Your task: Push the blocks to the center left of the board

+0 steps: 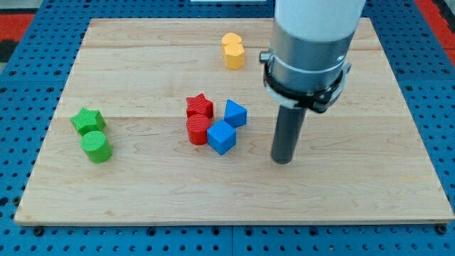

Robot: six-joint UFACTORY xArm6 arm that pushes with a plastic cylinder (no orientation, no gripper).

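My tip (283, 161) rests on the board, to the right of a cluster of blocks in the middle. The cluster holds a red star (200, 107), a red cylinder (198, 130), a blue cube (221, 137) and a second blue block (235, 113); the blue cube is the nearest to my tip, with a gap between them. A green star (87, 120) and a green cylinder (95, 146) sit together at the view's centre left. Two yellow blocks (232, 50) stand touching at the view's top, left of the arm.
The wooden board (370, 192) lies on a blue perforated table (21, 128). The arm's wide grey body (313, 43) hangs over the board's upper right and hides part of it.
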